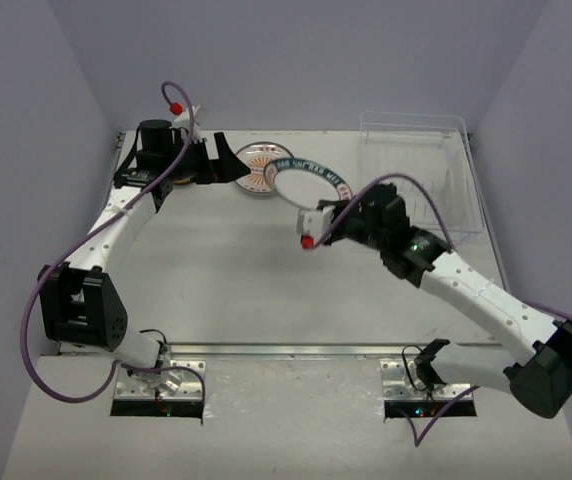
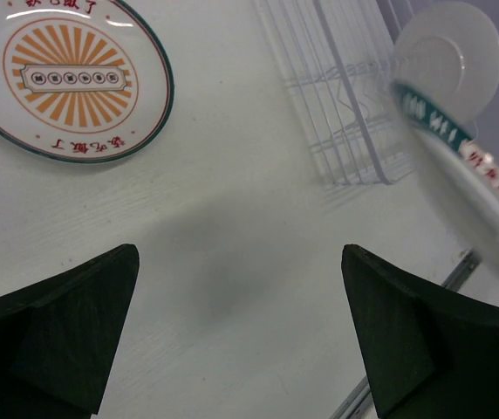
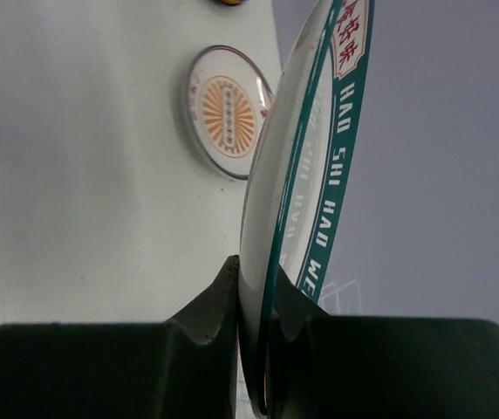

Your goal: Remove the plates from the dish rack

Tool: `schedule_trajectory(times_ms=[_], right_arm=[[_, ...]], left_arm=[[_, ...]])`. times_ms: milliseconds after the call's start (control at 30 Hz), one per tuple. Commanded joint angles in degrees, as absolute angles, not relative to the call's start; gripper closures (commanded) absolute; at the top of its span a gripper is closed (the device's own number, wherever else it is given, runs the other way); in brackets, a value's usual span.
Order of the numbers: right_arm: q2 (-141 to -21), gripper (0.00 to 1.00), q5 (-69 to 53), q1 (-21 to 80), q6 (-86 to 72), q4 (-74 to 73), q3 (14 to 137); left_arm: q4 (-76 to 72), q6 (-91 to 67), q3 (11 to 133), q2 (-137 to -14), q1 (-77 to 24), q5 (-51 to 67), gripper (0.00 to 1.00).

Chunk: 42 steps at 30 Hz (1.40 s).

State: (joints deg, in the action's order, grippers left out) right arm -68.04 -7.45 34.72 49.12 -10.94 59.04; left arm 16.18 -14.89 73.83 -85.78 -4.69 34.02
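The right gripper is clamped on the green-rimmed plate, a round white plate with a broad green rim band carrying white lettering and a section of red characters. The two dark fingers press on opposite faces of the rim. In the right wrist view the plate is seen edge-on and runs straight out from the jaws. In the top external view the green-rimmed plate is carried clear of the table, a flat white surface, and sits between the sunburst plate and the dish rack. Its left edge overlaps the right edge of the sunburst plate in that view. Whether the two plates touch cannot be determined. The sunburst plate, a round white plate with an orange sunburst centre, red characters and a thin dark rim line, lies flat on the table near the far edge. The dish rack, a rectangular clear plastic tray with rows of thin upright tines, stands at the far right corner of the table. The left gripper is spread wide and holds nothing. Its dark fingers stand well apart above bare table surface. In the top external view the left gripper is just left of the sunburst plate and points toward it. No contact is visible between them.
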Motion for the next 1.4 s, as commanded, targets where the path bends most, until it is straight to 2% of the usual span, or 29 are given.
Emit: schedule_trajectory(times_ms=[0,233,433,567,800,933,1033,1067,1133,1200,1367], right_arm=[[-63.10,1.00,2.03,44.03,80.53,12.25,42.16],[-64.42,1.00,3.34,49.74,88.68,22.55,35.36],[-67.73,1.00,2.73,50.80,96.18,39.15,31.63],[-70.37,1.00,1.60,51.05,98.71,46.05,29.36],[-76.98,1.00,5.08,51.15,99.98,55.80,32.27],[-80.26,1.00,7.26,51.24,101.01,60.51,33.66],[-80.41,1.00,6.40,51.15,101.11,61.13,32.90],[-80.38,1.00,6.33,51.20,101.12,61.17,32.69],[-80.18,1.00,6.57,51.15,100.92,61.43,32.00],[-79.66,0.92,6.88,51.22,100.54,61.44,31.32],[-78.31,0.34,9.43,51.15,98.76,61.30,29.01]], left_arm=[[11.90,-14.40,73.14,-82.18,-2.91,43.22,0.03],[11.01,-14.07,70.49,-80.64,-1.56,47.06,0.06],[16.15,-8.67,69.80,-83.62,-1.56,54.68,0.07],[18.49,-6.40,68.80,-85.39,-2.11,60.60,0.14],[20.75,-3.07,65.34,-86.67,-5.14,62.28,0.45],[21.01,-2.72,64.39,-87.01,-5.27,63.74,0.57],[20.97,-2.95,64.61,-87.60,-5.27,64.31,0.71],[21.05,-3.08,64.78,-88.08,-5.27,64.51,0.76],[21.72,-3.13,65.53,-89.17,-5.27,64.74,0.96],[22.15,-3.08,66.42,-89.72,-5.21,64.62,1.00],[17.59,-7.66,67.57,-90.74,-4.54,62.41,1.00]])
